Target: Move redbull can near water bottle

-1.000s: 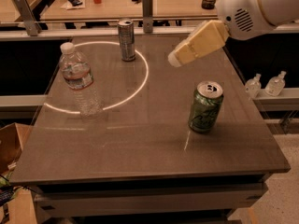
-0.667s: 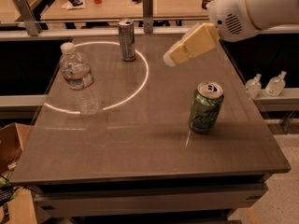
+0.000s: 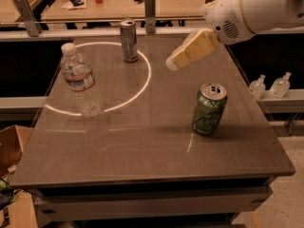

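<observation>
At left we see the water bottle (image 3: pixel 76 75) upright on the table (image 3: pixel 142 146). The silver can (image 3: pixel 128 41) stands farther back near the far edge, apart. Right of the can hangs the gripper (image 3: pixel 176 61), clear of it; spread or closed, we cannot tell.

White arm (image 3: pixel 259 8) from the upper right, tan claw (image 3: pixel 173 63) tilted down-left in mid-air.

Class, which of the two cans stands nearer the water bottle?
The slim silver-grey redbull can; the gripper hangs between it and the wider green can.
</observation>
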You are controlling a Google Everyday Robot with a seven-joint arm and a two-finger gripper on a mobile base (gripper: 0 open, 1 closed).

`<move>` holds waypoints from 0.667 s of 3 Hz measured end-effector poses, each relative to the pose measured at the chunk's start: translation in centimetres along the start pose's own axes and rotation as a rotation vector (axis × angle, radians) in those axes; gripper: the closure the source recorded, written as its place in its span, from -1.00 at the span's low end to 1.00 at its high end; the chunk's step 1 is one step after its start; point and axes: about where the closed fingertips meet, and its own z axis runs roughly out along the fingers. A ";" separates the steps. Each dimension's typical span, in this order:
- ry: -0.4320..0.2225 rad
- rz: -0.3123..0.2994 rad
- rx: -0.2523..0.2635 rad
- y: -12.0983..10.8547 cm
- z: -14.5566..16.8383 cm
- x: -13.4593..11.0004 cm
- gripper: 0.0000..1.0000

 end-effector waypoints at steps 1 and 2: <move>-0.009 0.003 0.061 -1.0 0.7 0.0 -1.00; -0.016 0.003 0.182 -4.0 2.8 0.2 -1.00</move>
